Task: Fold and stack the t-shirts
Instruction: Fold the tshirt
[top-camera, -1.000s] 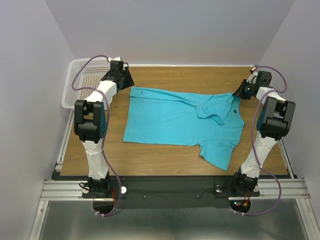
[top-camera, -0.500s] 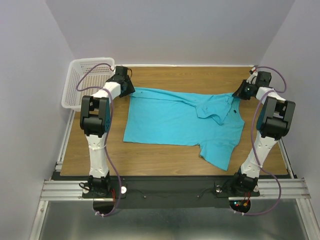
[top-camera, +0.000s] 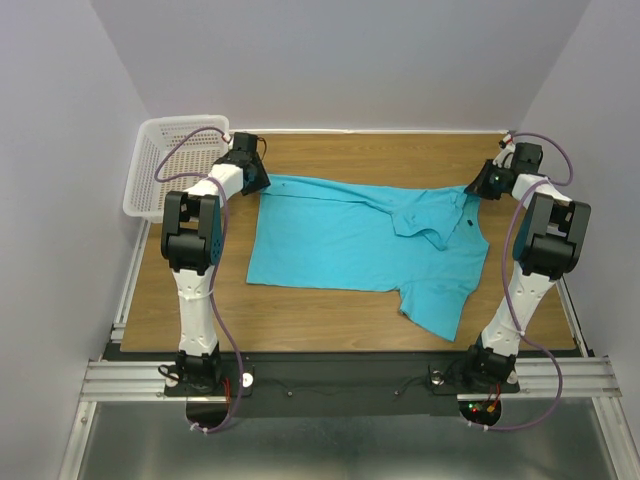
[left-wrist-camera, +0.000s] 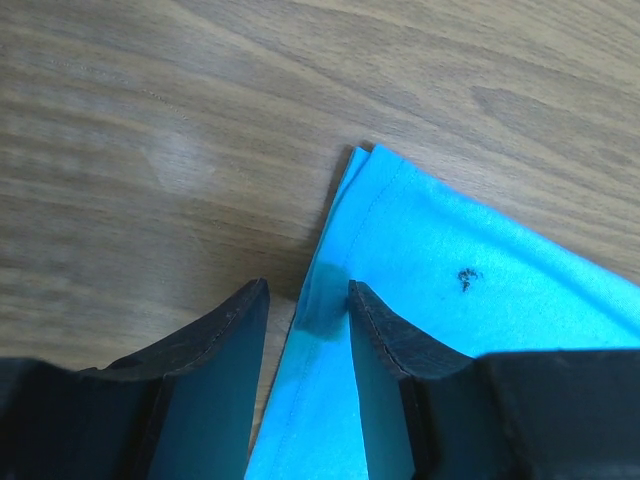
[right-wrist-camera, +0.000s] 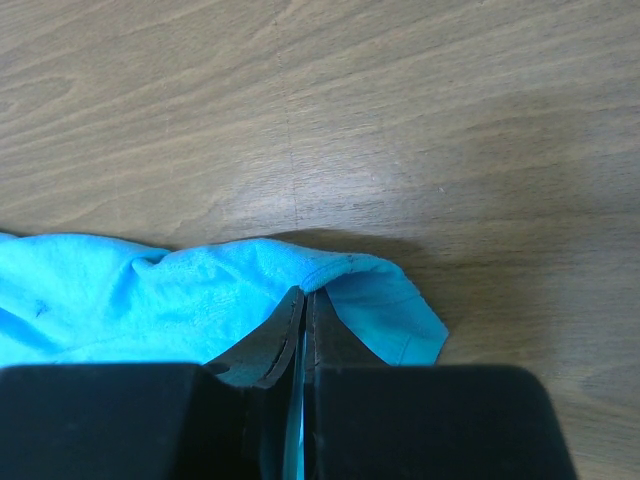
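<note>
Cloth of one turquoise t-shirt (top-camera: 350, 240) lies spread across the middle of the wooden table (top-camera: 330, 335), its hem towards the left, its rumpled neck end towards the right, and one sleeve pointing at the near edge. One white mesh basket (top-camera: 160, 165) sits in the far left corner, apart from the shirt, with the left arm's wrist reaching past its right rim. Two arms rise from the near edge, one on each side of the shirt, each trailing a purple cable. The left gripper (left-wrist-camera: 305, 290) is down at the far left corner of the shirt, its two fingers apart on the wood with the stitched hem edge running between them; one small dark speck (left-wrist-camera: 466, 277) marks the cloth just beyond. The right gripper (right-wrist-camera: 305, 297) is at the far right edge of the shirt, its fingers pressed together and clamped on a bunched fold of the cloth, which spills out on both sides of them. Pale walls enclose the table on three sides.
</note>
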